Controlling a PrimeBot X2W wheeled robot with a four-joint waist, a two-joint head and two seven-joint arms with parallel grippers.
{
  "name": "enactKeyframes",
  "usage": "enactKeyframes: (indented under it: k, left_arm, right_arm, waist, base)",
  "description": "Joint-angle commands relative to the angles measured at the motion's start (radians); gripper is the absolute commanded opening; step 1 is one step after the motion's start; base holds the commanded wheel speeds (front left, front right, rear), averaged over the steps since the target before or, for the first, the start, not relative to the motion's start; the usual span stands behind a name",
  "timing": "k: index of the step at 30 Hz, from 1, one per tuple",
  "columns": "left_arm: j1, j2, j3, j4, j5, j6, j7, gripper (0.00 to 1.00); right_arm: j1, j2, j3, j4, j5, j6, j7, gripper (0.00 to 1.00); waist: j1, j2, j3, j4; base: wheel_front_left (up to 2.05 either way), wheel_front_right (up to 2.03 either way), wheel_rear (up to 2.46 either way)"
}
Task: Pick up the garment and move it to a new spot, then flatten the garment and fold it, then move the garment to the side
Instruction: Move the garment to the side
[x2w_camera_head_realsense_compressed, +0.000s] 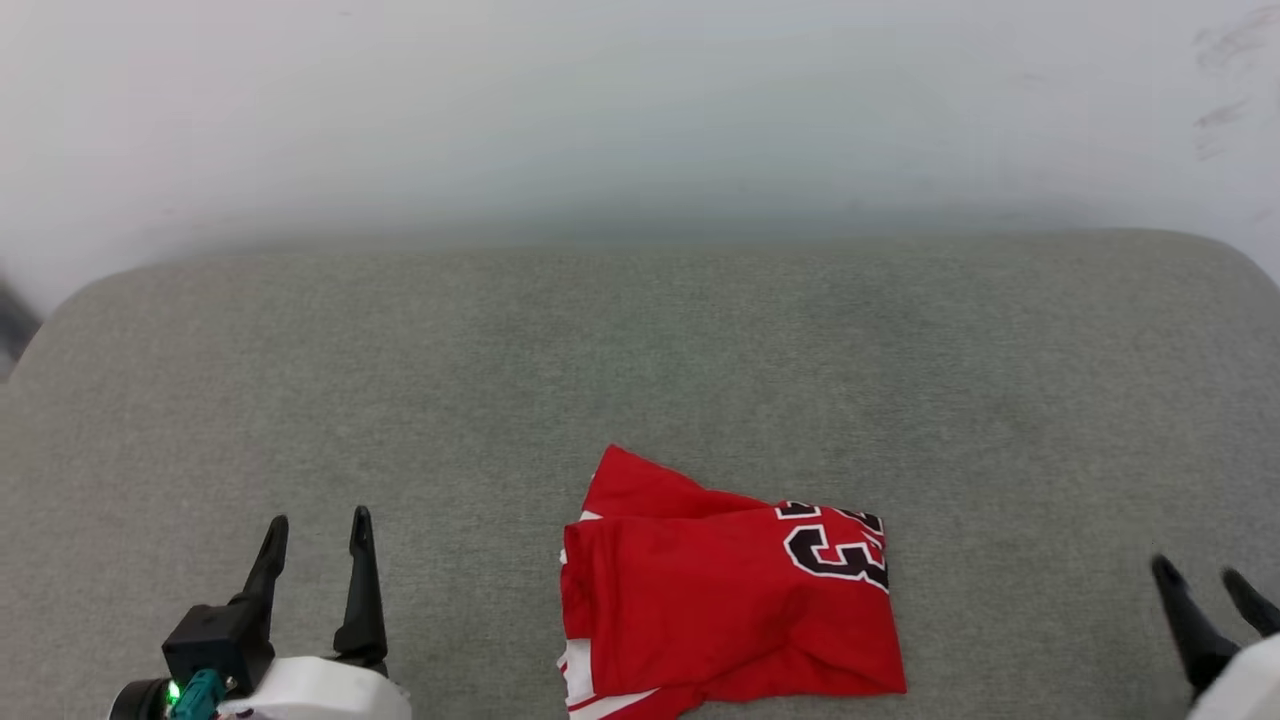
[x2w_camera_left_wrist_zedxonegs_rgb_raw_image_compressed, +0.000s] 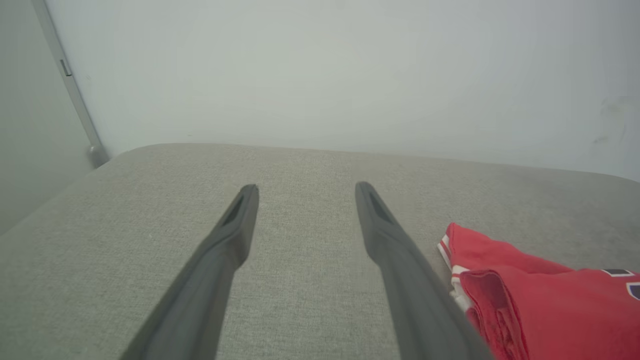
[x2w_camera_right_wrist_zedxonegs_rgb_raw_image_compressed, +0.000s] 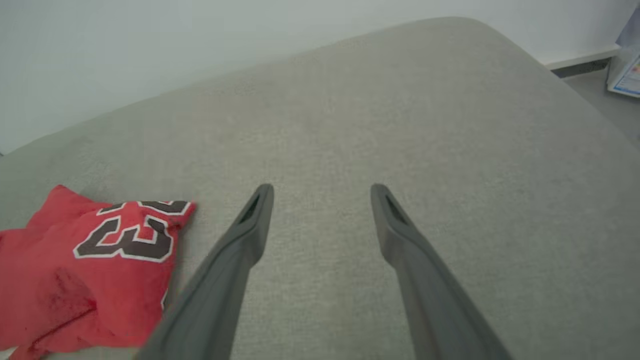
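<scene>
At the lower left, the left gripper (x2w_camera_head_realsense_compressed: 320, 516) hovers over the grey upholstered cushion (x2w_camera_head_realsense_compressed: 640, 350) with its dark fingers spread, holding nothing. The folded red soft jersey-style garment (x2w_camera_head_realsense_compressed: 720, 610) with a black, white-outlined number lies between the grippers, near the cushion's front edge. At the lower right, the right gripper (x2w_camera_head_realsense_compressed: 1196, 568) is likewise spread and empty.

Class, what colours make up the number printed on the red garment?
Black digits outlined in white on the garment, clearest in the right wrist view.
</scene>
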Motion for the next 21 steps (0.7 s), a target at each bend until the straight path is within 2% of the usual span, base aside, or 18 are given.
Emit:
enactKeyframes:
  k: [1, 5, 8, 11, 16, 21]
  left_arm:
    - [-0.017, -0.003, 0.002, -0.006, 0.007, -0.002, -0.007, 1.00]
    - [-0.031, -0.026, 0.008, -0.015, 0.023, -0.010, -0.006, 1.00]
    - [-0.050, -0.048, 0.012, -0.016, 0.041, -0.021, -0.006, 1.00]
    - [-0.067, -0.068, 0.021, -0.016, 0.056, -0.035, -0.005, 1.00]
    - [-0.095, -0.103, 0.034, -0.006, 0.081, -0.061, -0.005, 1.00]
    - [-0.125, -0.129, 0.038, 0.006, 0.108, -0.088, -0.005, 1.00]
  right_arm:
    - [0.002, -0.013, -0.006, 0.016, 0.006, 0.000, 0.020, 1.00]
    - [-0.002, -0.068, -0.082, 0.113, 0.060, 0.000, 0.204, 1.00]
    - [-0.012, -0.069, -0.131, 0.154, 0.104, 0.000, 0.340, 1.00]
    - [-0.041, -0.017, -0.151, 0.163, 0.198, 0.000, 0.478, 1.00]
    - [-0.108, 0.105, -0.191, 0.173, 0.388, 0.000, 0.702, 1.00]
    - [-0.202, 0.166, -0.216, 0.240, 0.517, 0.000, 0.796, 1.00]
  waist:
    - [0.0001, 0.0000, 0.008, 0.012]
    - [0.0001, 0.0000, 0.024, 0.051]
    - [0.0001, 0.0000, 0.042, 0.088]
    - [0.0001, 0.0000, 0.065, 0.119]
    - [0.0001, 0.0000, 0.102, 0.154]
    - [0.0001, 0.0000, 0.143, 0.181]
  base:
    - [0.00, 0.00, 0.00]
    - [0.00, 0.00, 0.00]
    - [0.00, 0.00, 0.00]
    - [0.00, 0.00, 0.00]
    - [0.00, 0.00, 0.00]
    - [0.00, 0.00, 0.00]
